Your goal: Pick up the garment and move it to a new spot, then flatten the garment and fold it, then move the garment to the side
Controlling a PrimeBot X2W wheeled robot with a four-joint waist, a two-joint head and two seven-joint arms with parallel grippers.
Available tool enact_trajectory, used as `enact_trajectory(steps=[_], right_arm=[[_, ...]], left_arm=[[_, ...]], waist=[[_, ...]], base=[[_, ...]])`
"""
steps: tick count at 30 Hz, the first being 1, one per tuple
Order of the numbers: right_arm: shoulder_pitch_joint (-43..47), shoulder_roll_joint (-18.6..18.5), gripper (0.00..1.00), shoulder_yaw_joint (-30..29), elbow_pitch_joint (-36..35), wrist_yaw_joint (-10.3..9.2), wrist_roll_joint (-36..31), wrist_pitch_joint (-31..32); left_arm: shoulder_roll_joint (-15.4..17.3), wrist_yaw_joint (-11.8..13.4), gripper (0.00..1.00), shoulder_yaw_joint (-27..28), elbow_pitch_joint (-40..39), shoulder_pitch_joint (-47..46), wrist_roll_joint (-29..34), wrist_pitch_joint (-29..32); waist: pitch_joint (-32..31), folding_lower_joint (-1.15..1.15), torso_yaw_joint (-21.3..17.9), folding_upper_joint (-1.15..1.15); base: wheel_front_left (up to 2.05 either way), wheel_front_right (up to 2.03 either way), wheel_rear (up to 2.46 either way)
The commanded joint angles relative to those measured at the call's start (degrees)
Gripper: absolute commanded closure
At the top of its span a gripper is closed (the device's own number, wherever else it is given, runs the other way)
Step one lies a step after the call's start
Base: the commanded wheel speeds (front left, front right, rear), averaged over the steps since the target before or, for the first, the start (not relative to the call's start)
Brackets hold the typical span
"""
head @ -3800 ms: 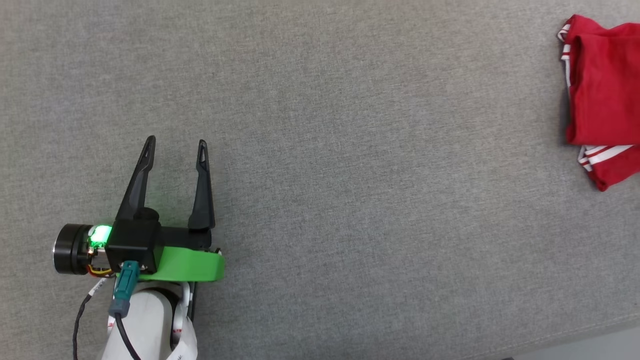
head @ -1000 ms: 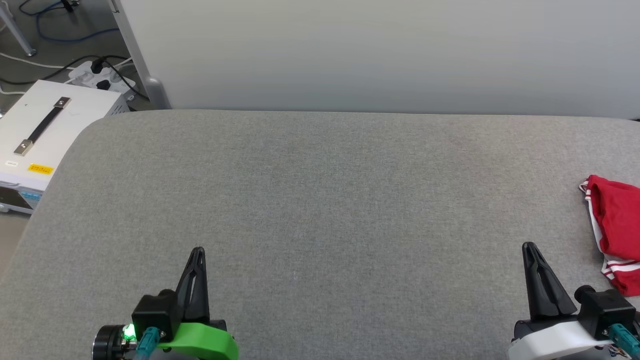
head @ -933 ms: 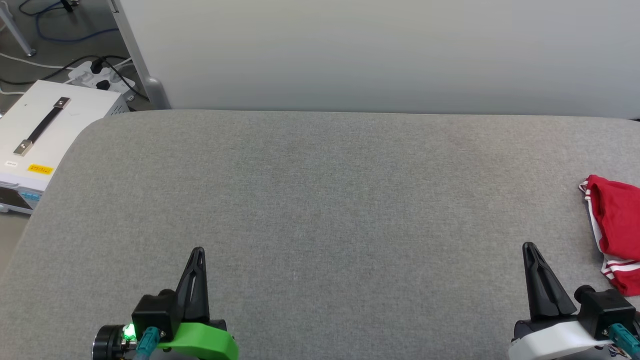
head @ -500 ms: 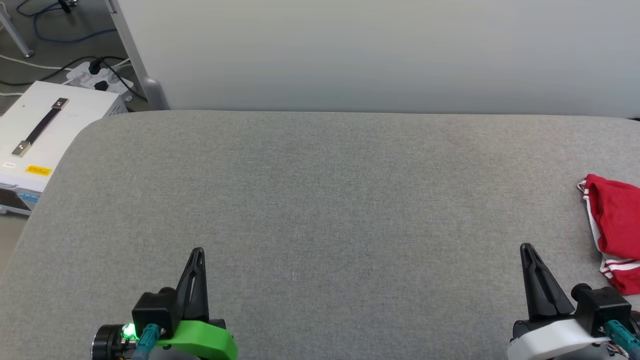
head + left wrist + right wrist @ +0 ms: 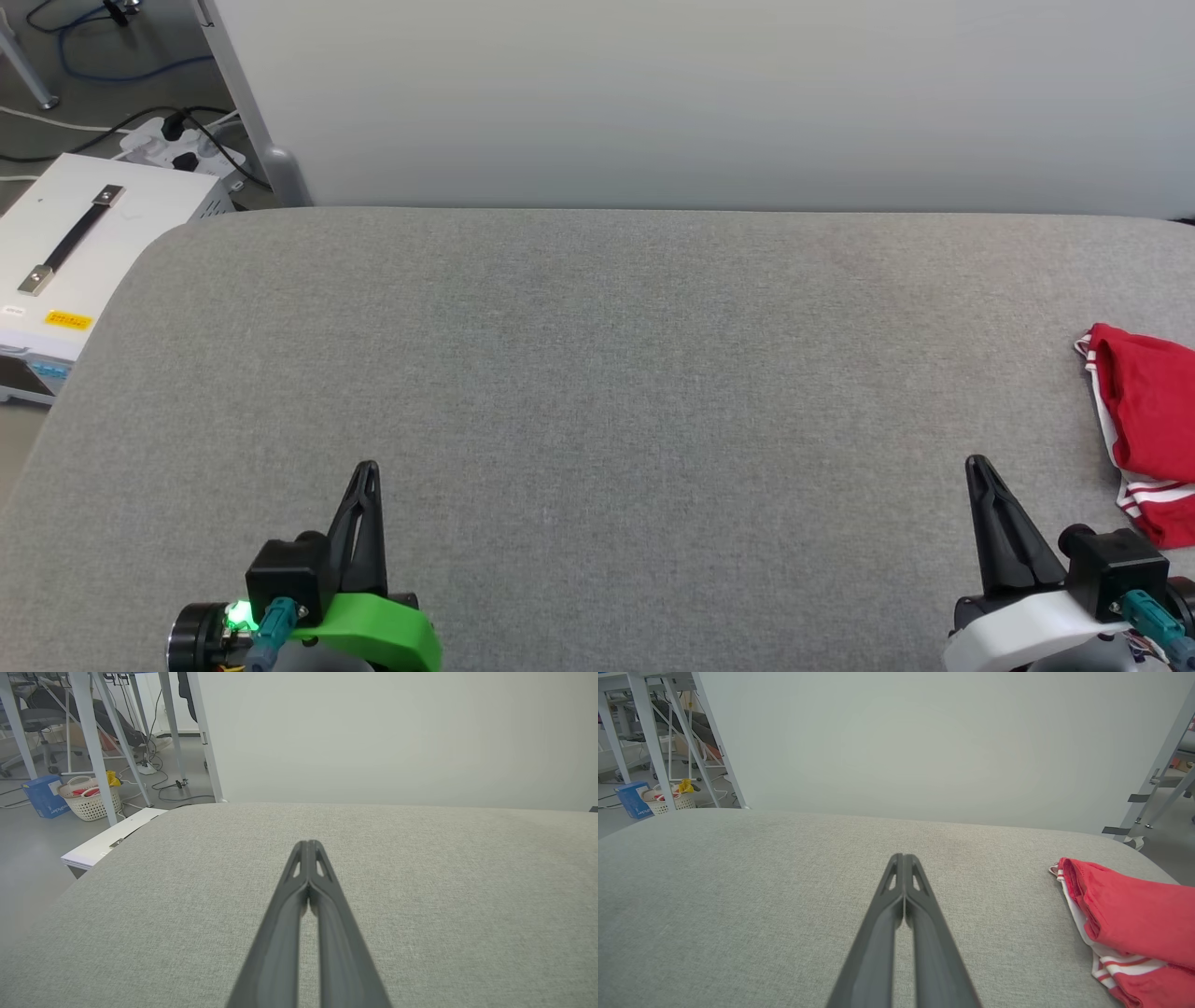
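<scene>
Both closed, empty: left pincer (image 5: pixel 366 471), right pincer (image 5: pixel 976 465); garment (image 5: pixel 1144 411) folded; yellow label (image 5: pixel 68 321) unreadable.

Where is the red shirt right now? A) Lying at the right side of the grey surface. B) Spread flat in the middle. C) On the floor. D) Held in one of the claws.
A: the garment lies folded at the right side of the grey surface, apart from the shut right gripper.

The right hand (image 5: pixel 904 859) rises from the bottom centre, closed tight and empty, above the grey table (image 5: pixel 738 886). At the frame's lower right lies the folded red garment (image 5: pixel 1129 914), apart from the hand, with white striped trim along its left edge.
</scene>
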Motion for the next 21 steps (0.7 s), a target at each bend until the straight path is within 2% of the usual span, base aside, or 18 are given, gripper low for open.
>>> enact_trajectory(steps=[1,21], right_arm=[[-1.17,0.21,1.00,0.14,-0.24,-0.01,-0.53,0.35],[-2.11,0.35,1.00,0.42,-0.43,-0.02,-1.43,2.68]], left_arm=[[-0.14,0.17,1.00,0.22,-0.26,-0.78,0.65,0.42],[-0.23,0.28,1.00,0.70,-1.06,-1.33,1.53,2.71]], waist=[[0.00,0.00,-0.02,0.00],[-0.02,0.00,-0.38,0.00]], base=[[0.00,0.00,0.00],[0.00,0.00,0.00]])
